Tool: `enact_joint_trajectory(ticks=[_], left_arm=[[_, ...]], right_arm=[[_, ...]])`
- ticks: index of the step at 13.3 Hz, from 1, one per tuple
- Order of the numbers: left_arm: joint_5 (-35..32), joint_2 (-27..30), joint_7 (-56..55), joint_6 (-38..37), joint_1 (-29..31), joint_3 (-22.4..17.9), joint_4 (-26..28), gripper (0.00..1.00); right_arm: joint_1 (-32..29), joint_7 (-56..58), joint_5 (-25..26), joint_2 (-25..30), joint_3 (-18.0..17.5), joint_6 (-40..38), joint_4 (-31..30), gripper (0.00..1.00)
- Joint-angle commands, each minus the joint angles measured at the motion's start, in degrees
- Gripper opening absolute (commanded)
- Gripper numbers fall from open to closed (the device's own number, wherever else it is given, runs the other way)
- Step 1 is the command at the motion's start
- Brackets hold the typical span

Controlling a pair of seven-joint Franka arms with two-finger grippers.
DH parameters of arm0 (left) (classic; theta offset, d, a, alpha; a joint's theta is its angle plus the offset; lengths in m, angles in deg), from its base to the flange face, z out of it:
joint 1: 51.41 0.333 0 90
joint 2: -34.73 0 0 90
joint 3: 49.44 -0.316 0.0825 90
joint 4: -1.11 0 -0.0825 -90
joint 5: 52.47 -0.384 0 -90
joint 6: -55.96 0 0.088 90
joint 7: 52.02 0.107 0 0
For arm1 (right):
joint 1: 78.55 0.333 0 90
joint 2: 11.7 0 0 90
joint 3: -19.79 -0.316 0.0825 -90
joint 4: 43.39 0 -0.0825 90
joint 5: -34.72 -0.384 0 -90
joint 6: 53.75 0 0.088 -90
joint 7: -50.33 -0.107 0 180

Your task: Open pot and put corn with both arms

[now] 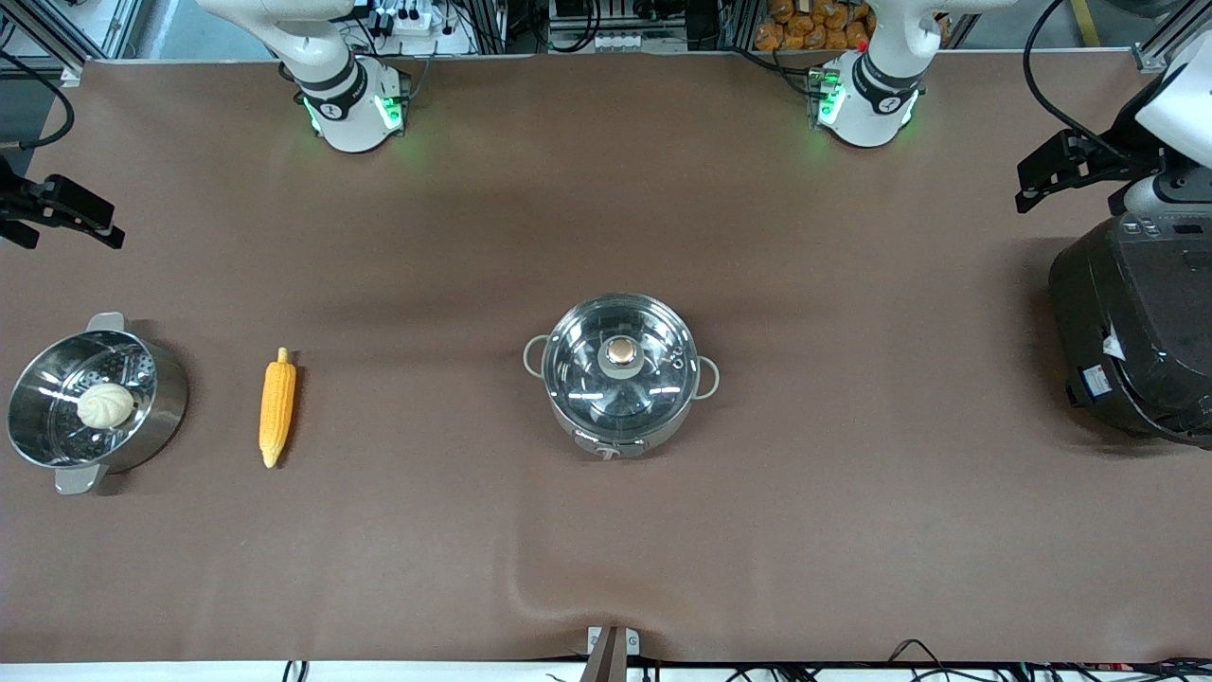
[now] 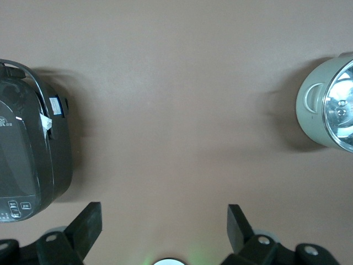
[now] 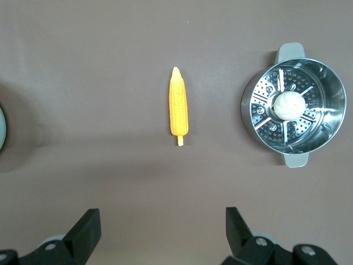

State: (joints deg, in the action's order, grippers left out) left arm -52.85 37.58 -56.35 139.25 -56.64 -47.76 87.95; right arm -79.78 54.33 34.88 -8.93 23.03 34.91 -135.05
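Observation:
The steel pot [image 1: 663, 431] stands mid-table with its glass lid [image 1: 620, 393] on, copper knob [image 1: 621, 352] up. Its edge shows in the left wrist view [image 2: 311, 105]. The corn [image 1: 276, 407] lies flat toward the right arm's end, between the pot and the steamer; it also shows in the right wrist view [image 3: 178, 105]. My left gripper [image 1: 1027, 189] is open and empty over bare table beside the rice cooker, seen in the left wrist view [image 2: 164, 221]. My right gripper [image 1: 104, 232] is open and empty over bare table at the right arm's end, seen in the right wrist view [image 3: 163, 223].
A perforated steamer pot [image 1: 169, 398] holding a white bun [image 1: 105, 404] stands beside the corn at the right arm's end; it shows in the right wrist view [image 3: 290, 52]. A big black rice cooker [image 1: 1136, 332] stands at the left arm's end, also in the left wrist view [image 2: 27, 149].

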Motion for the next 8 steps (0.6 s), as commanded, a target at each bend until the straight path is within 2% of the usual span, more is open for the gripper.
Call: enact_joint_trajectory(ticks=[1,6,8], left_arm=[[1.25,-0.04,2.56,0.47,-0.05,-0.54,-0.18,1.00],[1.16,-1.97,2.49,-0.05,-0.22,-0.62,-2.81,1.00],[1.08,-3.38,2.31,-0.58,-0.93,-0.27,-2.91,1.00]], right_arm=[[-1.15,-0.58,-0.68,-0.31,-0.78,0.37,0.87,1.00],[-0.71,-0.66,-0.95,-1.01,-0.78,2.57,0.52,1.00],[-0.80,-0.58,-0.86,-2.33,-0.78,5.45,-2.28,1.00]])
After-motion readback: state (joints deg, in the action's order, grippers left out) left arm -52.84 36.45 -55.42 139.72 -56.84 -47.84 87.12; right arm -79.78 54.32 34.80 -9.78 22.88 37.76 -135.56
